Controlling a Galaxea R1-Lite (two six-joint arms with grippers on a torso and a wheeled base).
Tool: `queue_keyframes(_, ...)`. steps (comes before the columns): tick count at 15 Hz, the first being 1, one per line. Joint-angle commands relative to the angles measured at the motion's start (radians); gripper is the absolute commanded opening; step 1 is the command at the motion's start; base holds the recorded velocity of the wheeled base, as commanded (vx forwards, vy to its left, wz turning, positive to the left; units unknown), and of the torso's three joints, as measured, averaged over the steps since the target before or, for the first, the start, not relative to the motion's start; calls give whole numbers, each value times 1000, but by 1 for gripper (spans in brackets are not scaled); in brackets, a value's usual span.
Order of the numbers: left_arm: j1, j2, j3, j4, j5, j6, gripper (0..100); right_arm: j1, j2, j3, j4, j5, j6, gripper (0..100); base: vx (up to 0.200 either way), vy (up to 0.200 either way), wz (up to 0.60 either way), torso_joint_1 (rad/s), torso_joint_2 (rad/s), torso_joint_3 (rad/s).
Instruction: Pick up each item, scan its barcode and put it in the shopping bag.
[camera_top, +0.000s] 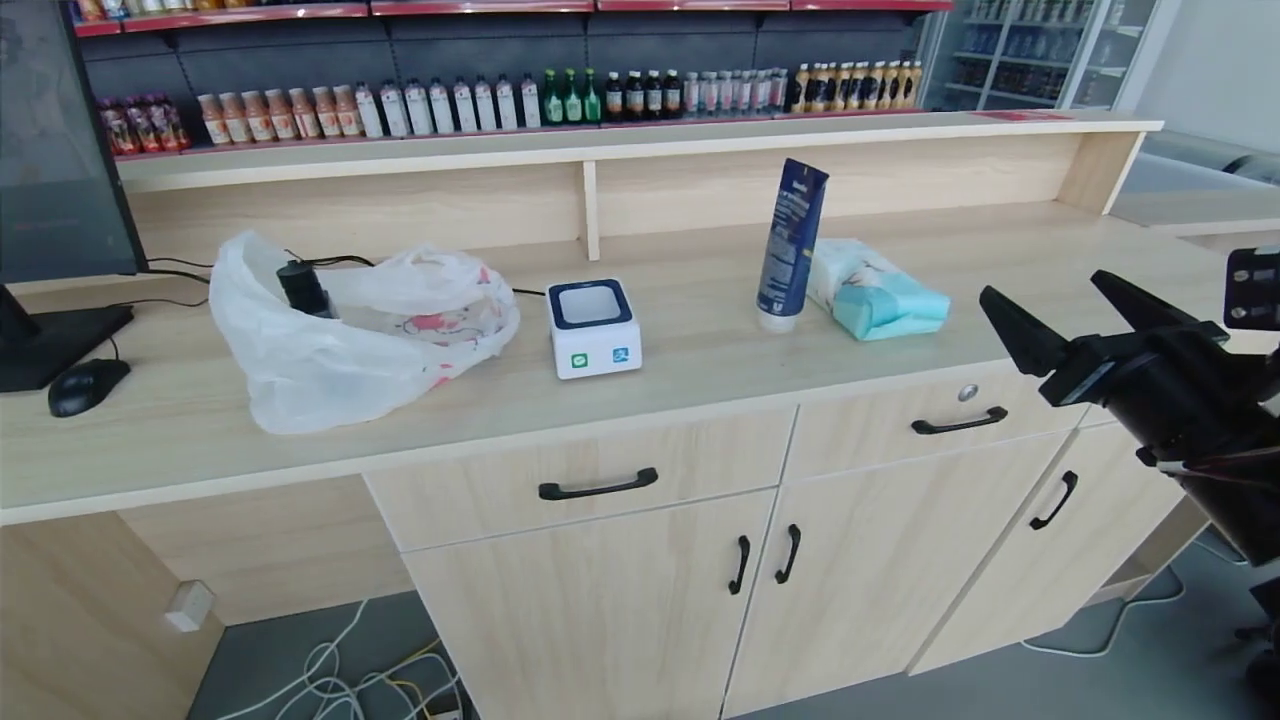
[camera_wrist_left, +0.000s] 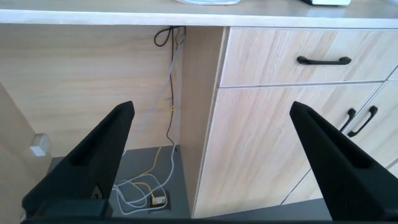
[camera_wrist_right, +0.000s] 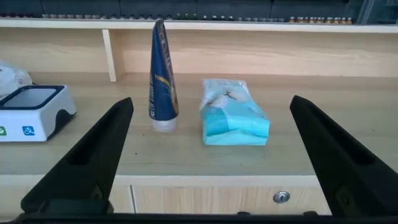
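standing upright on the counter (camera_top: 700, 375) right of the scanner (camera_top: 594, 328), the blue tube (camera_top: 792, 245) has the tissue pack (camera_top: 875, 292) just beside it, farther right. the shopping bag (camera_top: 350, 330) slumps left of the scanner. the right gripper (camera_top: 1042, 285), farther right still, gapes wide and empty; the left gripper (camera_wrist_left: 211, 107), lower than the scanner, likewise.

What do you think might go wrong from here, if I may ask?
The tall dark-blue plastic tube stands upright on its narrow cap; the open right gripper could topple it.
The teal-and-white soft tissue pack lies close beside it and may get snagged.
The white plastic shopping bag lies slumped; a dropped item may miss its mouth.
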Motion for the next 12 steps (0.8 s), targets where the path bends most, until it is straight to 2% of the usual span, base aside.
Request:
queue_keyframes(1, 0, 0, 0, 0, 0, 1, 100, 35, 34, -22, -1, 1, -1, 100, 200, -200, 0, -2, 2, 2)
queue_keyframes(2, 0, 0, 0, 0, 0, 1, 100, 56, 43, -25, -1, 1, 1, 100, 200, -200, 0, 2, 2, 2)
queue_keyframes(6, 0, 0, 0, 0, 0, 1, 100, 91, 63, -36, -1, 1, 1, 100, 200, 0, 0, -1, 2, 1)
queue_keyframes(10, 0, 0, 0, 0, 0, 1, 100, 177, 74, -48, -1, 1, 1, 100, 200, 0, 0, 7, 0, -1)
queue_keyframes(12, 0, 0, 0, 0, 0, 1, 100, 180, 89, -65, -1, 1, 1, 100, 200, 0, 0, 5, 2, 2)
